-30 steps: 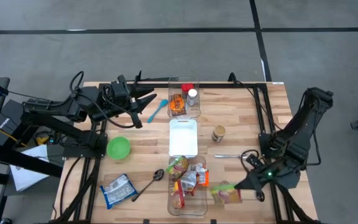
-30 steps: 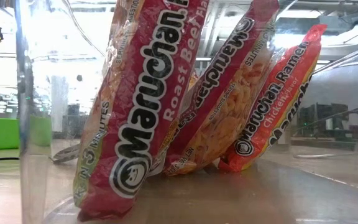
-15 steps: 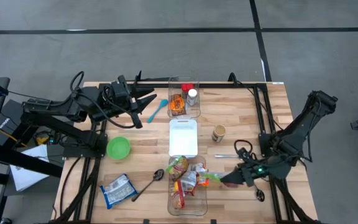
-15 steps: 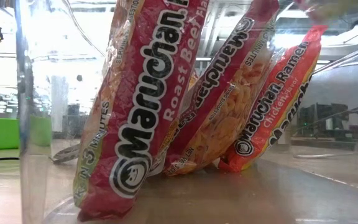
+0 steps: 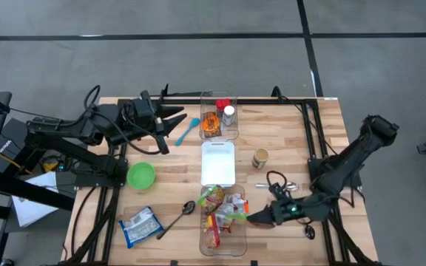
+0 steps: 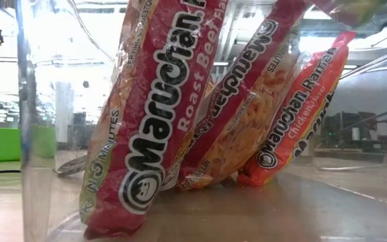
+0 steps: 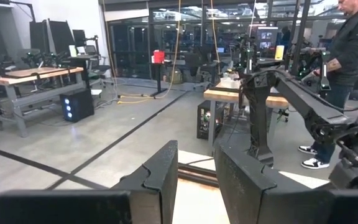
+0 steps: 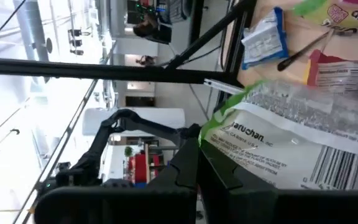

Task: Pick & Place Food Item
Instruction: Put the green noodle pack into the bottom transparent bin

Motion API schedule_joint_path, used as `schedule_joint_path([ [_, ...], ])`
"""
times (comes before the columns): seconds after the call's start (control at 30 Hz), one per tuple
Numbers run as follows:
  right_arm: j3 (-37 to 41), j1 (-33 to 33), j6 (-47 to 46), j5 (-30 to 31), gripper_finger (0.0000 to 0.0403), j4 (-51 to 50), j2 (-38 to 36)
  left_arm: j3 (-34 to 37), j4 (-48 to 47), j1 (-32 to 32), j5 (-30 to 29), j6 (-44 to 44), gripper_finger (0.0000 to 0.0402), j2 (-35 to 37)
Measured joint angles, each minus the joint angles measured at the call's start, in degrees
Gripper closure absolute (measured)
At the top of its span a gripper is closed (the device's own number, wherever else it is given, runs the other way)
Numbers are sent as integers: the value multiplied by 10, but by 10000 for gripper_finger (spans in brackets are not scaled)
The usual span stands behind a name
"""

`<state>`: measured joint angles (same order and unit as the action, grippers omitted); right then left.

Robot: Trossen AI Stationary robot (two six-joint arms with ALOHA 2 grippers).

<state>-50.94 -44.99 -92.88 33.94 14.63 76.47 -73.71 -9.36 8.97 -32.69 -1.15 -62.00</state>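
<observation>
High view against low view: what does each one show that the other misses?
Only the high view shows both arms: the right pincer shut on a green ramen packet at the near clear bin, the left pincer waiting at the far left, plus the green bowl and spoon. Only the low view shows readable labels, such as the roast beef packet. Both show ramen packets in that bin.
</observation>
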Motion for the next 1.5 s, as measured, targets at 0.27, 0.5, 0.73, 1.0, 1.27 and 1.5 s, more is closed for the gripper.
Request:
schedule_joint_path([
  [0.27,-55,1,-10,-5,403,6,70,0,-25,0,0,0,302,0],
  [0.5,-92,0,-45,-11,403,-19,118,0,-25,0,26,0,302,0],
  [0.73,-121,8,-47,-25,403,-20,150,0,-27,0,43,0,302,0],
  [1.0,-136,33,-48,-43,403,-23,177,0,-48,0,57,0,302,1],
  [1.27,-135,62,-19,-86,403,-52,176,0,-65,2,62,1,302,21],
  [1.5,-135,66,-7,-138,403,-78,175,0,-84,2,62,2,302,47],
])
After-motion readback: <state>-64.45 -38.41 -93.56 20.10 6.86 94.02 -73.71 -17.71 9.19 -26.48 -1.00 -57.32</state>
